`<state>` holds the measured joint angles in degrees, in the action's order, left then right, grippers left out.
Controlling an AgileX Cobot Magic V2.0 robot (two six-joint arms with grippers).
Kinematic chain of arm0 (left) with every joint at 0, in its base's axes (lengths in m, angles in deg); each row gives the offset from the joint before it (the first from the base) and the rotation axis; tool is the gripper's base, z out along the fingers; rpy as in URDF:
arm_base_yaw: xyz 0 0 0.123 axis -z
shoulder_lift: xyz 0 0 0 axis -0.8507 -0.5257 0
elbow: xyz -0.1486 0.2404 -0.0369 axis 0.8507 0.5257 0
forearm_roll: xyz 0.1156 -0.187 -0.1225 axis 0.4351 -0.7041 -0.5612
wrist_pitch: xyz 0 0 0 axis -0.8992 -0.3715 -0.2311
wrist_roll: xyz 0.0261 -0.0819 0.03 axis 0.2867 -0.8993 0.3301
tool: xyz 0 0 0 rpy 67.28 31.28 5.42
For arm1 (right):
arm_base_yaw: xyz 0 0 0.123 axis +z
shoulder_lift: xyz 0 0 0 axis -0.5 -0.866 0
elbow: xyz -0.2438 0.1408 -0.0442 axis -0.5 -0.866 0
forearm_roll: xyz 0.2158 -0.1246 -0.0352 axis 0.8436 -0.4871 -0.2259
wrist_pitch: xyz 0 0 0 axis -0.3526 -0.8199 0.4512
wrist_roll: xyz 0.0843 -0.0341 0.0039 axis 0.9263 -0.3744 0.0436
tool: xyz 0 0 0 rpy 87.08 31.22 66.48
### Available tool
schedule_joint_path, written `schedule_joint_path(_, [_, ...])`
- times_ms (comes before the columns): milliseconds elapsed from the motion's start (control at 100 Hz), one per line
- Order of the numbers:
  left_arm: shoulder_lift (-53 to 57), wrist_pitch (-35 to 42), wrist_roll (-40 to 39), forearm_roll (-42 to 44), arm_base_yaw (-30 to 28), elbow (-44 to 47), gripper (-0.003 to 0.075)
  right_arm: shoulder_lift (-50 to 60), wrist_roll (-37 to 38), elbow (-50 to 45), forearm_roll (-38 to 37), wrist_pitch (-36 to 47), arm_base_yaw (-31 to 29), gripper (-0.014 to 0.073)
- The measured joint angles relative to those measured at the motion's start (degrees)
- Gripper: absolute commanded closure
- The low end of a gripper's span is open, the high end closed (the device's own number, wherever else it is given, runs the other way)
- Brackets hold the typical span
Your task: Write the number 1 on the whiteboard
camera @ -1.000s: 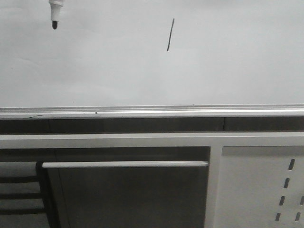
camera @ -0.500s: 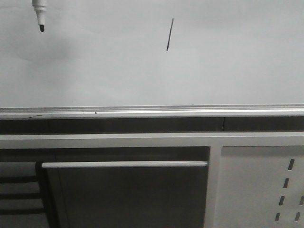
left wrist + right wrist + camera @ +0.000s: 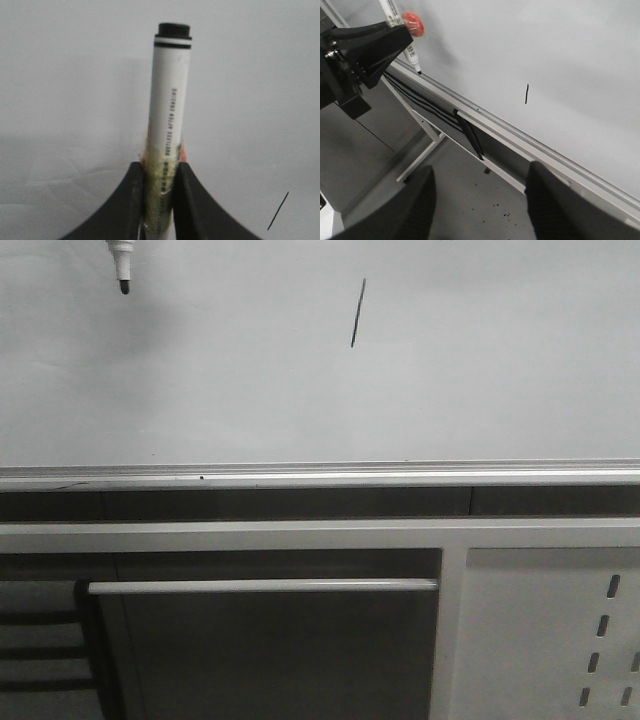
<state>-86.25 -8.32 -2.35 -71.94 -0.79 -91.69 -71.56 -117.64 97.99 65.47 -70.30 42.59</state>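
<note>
Stroke on board; marker held clear of it.

We note the number 1 (image 3: 358,313) as a thin, slightly slanted black stroke high on the whiteboard (image 3: 400,390), above its silver rail (image 3: 320,477). Our left gripper (image 3: 160,200) is clenched on the marker (image 3: 169,110); from the front, its black tip (image 3: 125,286) hangs well to the left of the stroke. Our right gripper (image 3: 480,200) stands spread wide, grasping nothing, facing the board.
</note>
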Motion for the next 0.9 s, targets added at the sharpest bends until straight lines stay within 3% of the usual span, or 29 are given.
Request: schedule_joint_path(900, [-4.17, 2.15, 0.0, 1.88, -3.74, -0.1, 0.0741, 0.0, 0.09, -0.21, 0.0, 0.0, 0.0, 0.0228])
